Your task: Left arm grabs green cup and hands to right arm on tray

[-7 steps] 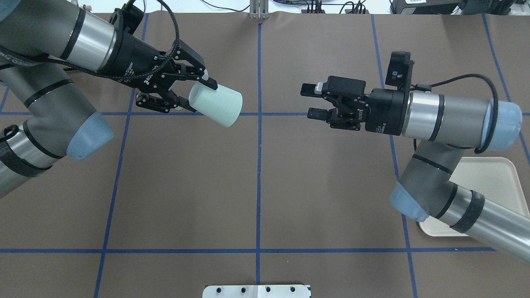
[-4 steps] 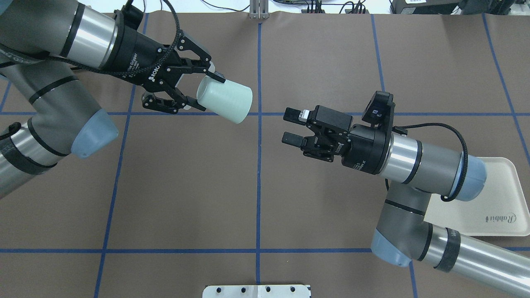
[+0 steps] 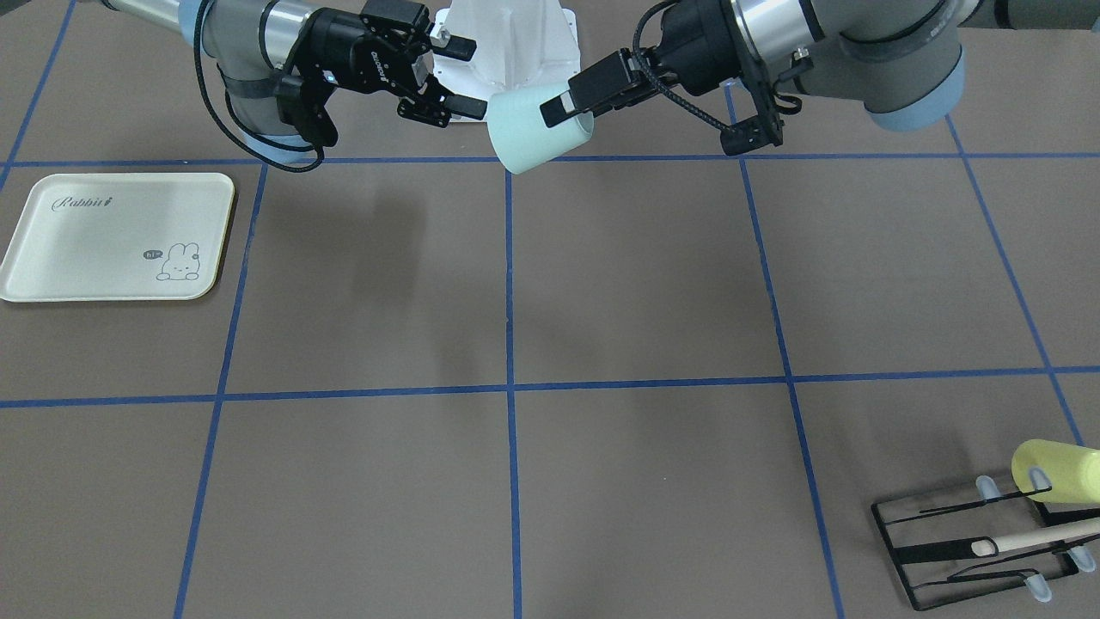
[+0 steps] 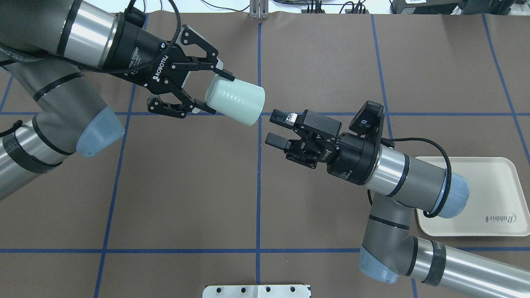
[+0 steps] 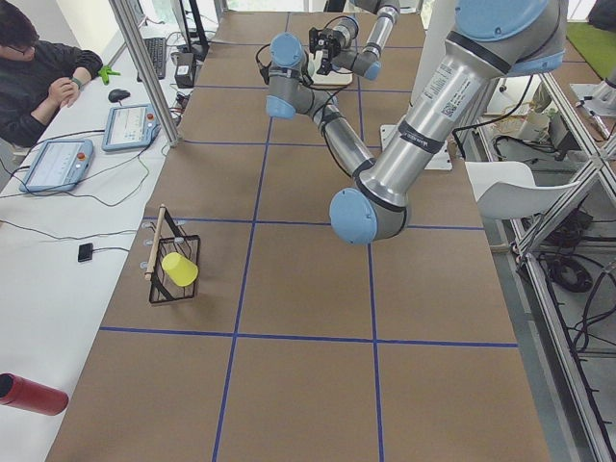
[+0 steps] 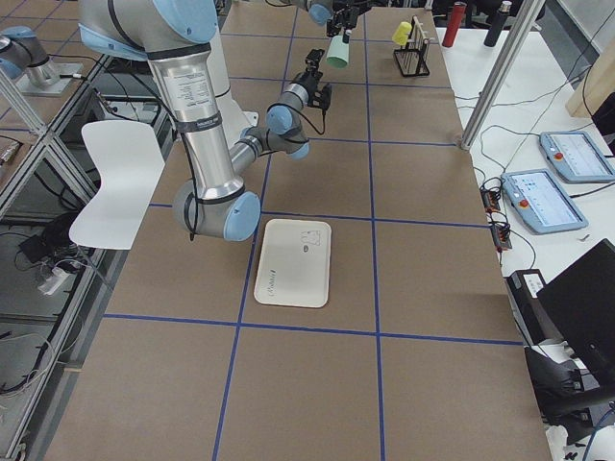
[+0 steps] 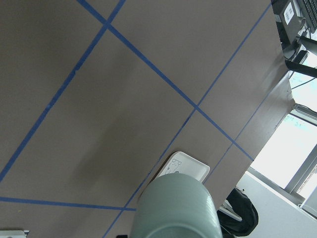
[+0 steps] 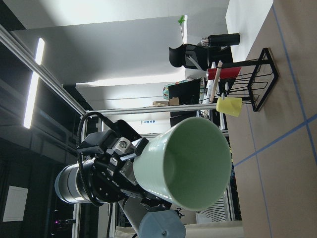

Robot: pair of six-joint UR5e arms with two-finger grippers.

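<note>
My left gripper (image 4: 216, 94) is shut on the base of the pale green cup (image 4: 236, 101) and holds it on its side in the air over the table's middle line. The cup's open mouth faces my right gripper (image 4: 276, 129), which is open, empty and a short gap from the rim. The front view shows the cup (image 3: 524, 137) between the right gripper (image 3: 464, 77) and the left gripper (image 3: 567, 120). The right wrist view looks into the cup (image 8: 183, 166). The cream tray (image 4: 488, 186) lies flat beside the right arm, bare; it also shows in the front view (image 3: 86, 249).
A yellow cup (image 3: 1053, 471) hangs on a black wire rack (image 3: 971, 542) with a wooden stick, at the far edge on my left side. A brown mat with blue tape lines covers the table. An operator sits at the side desk in the exterior left view.
My right gripper has swung in toward the cup's mouth, uncovering the tray. My left gripper has carried the cup a little toward the middle line. Both grips are unchanged.
</note>
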